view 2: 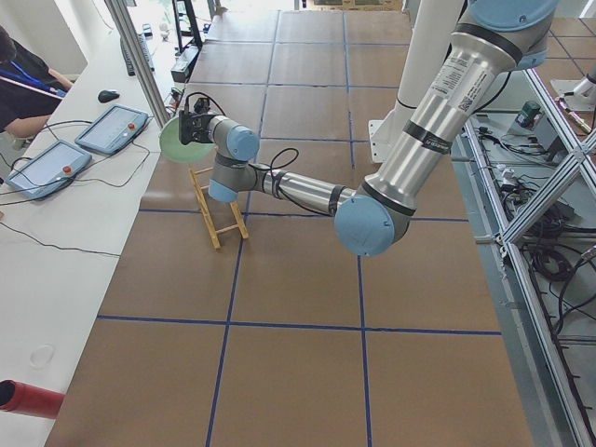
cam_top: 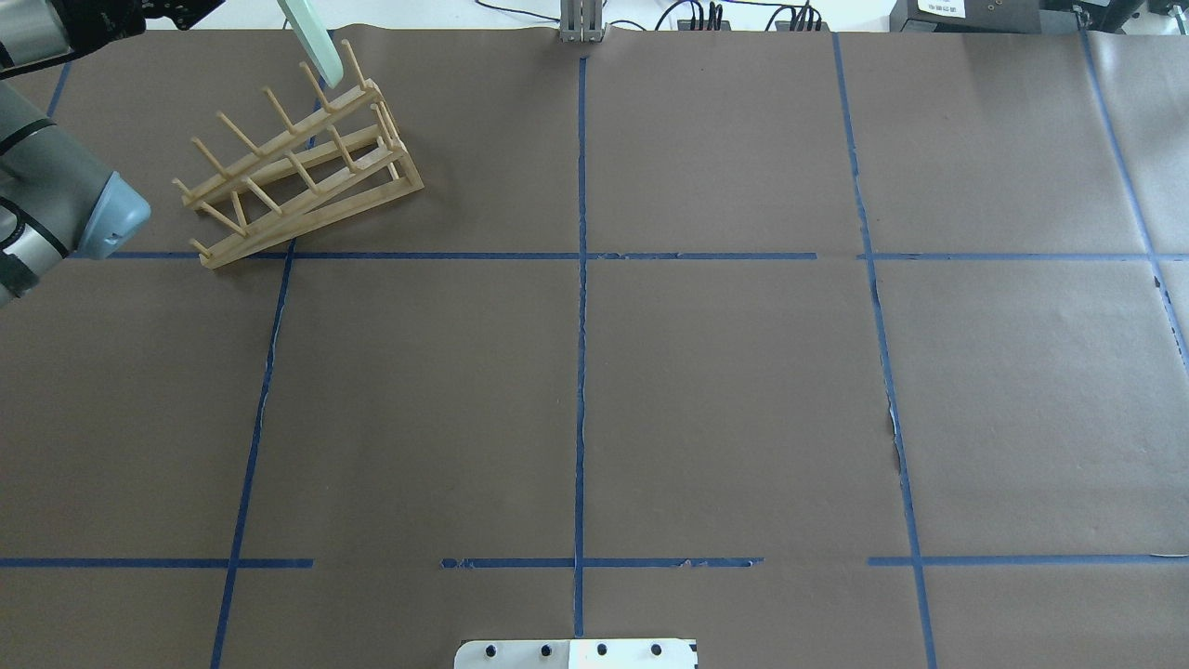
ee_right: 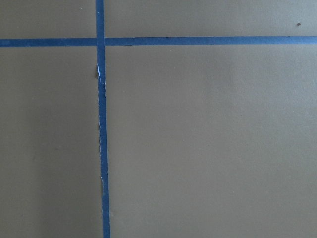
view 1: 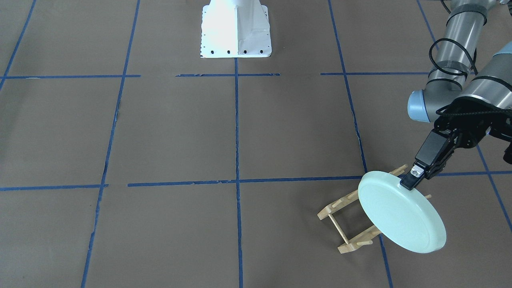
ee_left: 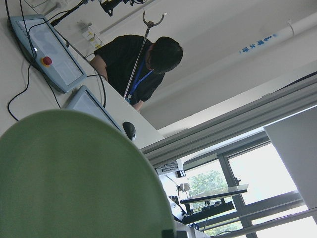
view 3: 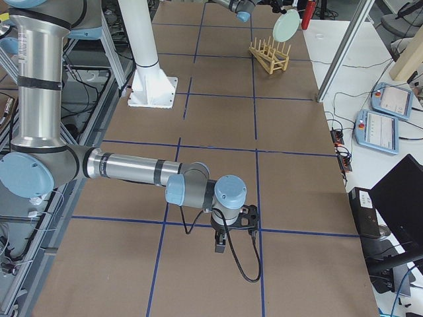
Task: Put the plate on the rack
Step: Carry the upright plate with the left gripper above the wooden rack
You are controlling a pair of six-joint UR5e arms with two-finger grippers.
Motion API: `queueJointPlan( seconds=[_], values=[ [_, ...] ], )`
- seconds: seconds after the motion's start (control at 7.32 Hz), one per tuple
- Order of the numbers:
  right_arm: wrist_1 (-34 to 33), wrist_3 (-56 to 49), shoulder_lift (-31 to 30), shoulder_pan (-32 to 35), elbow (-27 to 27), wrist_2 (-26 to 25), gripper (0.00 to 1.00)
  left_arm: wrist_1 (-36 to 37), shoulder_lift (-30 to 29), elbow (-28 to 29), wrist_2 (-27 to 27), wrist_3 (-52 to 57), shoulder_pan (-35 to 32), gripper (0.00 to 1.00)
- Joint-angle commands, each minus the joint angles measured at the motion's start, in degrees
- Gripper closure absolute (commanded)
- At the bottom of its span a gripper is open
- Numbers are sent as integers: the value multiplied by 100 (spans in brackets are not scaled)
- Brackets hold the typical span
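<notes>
Plate [view 1: 400, 218] rim pinched between left fingers [view 1: 409, 183], tilted over rack [view 1: 354, 244]; right fingers [view 3: 219, 244]: cannot tell open or closed.

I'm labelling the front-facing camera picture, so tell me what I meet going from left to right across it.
White robot base → bare end of the wooden rack → mint-green plate.

There is 1 plate [view 1: 400, 214] and 1 rack [view 1: 329, 211].
</notes>
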Motion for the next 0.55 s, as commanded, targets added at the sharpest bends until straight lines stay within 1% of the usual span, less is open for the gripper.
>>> queueJointPlan(
  seconds=[0.0,0.27,0.41],
  values=[
    [0,9,0,0,0,0,0,4,-7,27,13,3,135,100],
    [0,0,0,0,9,0,0,4,1,88,303,11,328,100],
    [0,0,0,0,0,0,0,4,1,141,304,11,364,100]
  ],
)
